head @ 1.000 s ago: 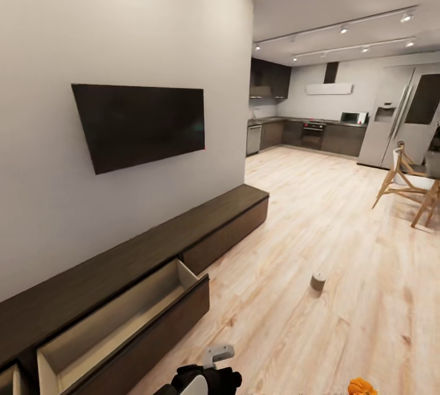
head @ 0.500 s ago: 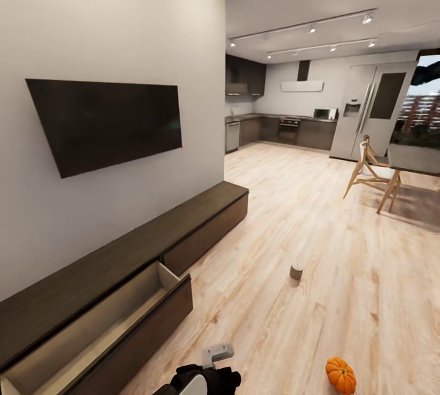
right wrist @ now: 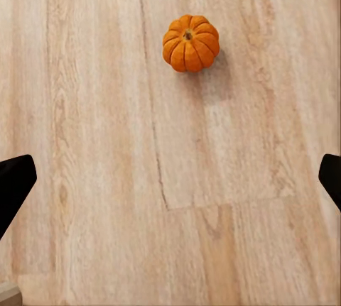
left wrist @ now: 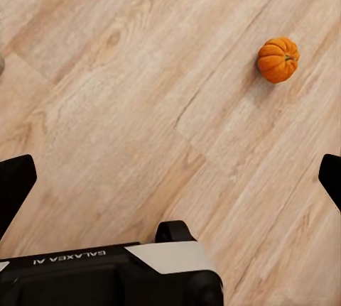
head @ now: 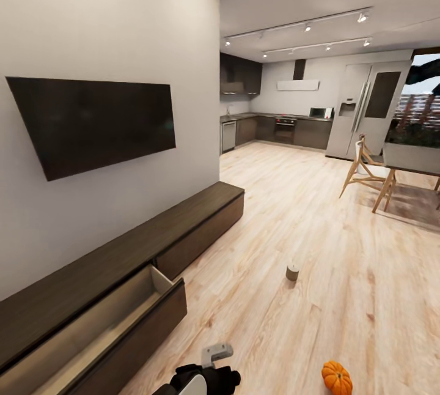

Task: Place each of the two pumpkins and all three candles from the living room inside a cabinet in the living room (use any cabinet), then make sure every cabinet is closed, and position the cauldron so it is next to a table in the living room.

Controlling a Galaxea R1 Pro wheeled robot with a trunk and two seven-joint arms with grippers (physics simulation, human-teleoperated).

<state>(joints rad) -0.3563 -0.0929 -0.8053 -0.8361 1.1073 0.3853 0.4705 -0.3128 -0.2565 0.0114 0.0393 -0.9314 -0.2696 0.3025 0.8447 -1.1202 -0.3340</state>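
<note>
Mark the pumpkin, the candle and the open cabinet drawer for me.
pumpkin (head: pixel 337 378), head view, on its ribbed orange side.
candle (head: pixel 293 272), head view, on its grey side.
cabinet drawer (head: pixel 131 341), head view, on its dark front panel.

Open plank floor (head: pixel 318 217) runs ahead of me toward the kitchen, with only a candle (head: pixel 293 271) standing alone on it and a pumpkin (head: pixel 337 378) nearer me to the right, well apart from each other. Along my left the cabinet (head: pixel 183 224) lines the wall, and its near drawer (head: pixel 116 328) juts out into the floor, mouth open upward, nothing over it. Chairs (head: pixel 366 172) and a table (head: pixel 412 159) close off the far right. Under my left claw (left wrist: pixel 170 178) lies bare floor between the spread fingers, the pumpkin (left wrist: pixel 278 59) off beyond them. My right claw (right wrist: pixel 170 178) also hangs wide over bare boards, the pumpkin (right wrist: pixel 190 42) ahead, nothing between.
</note>
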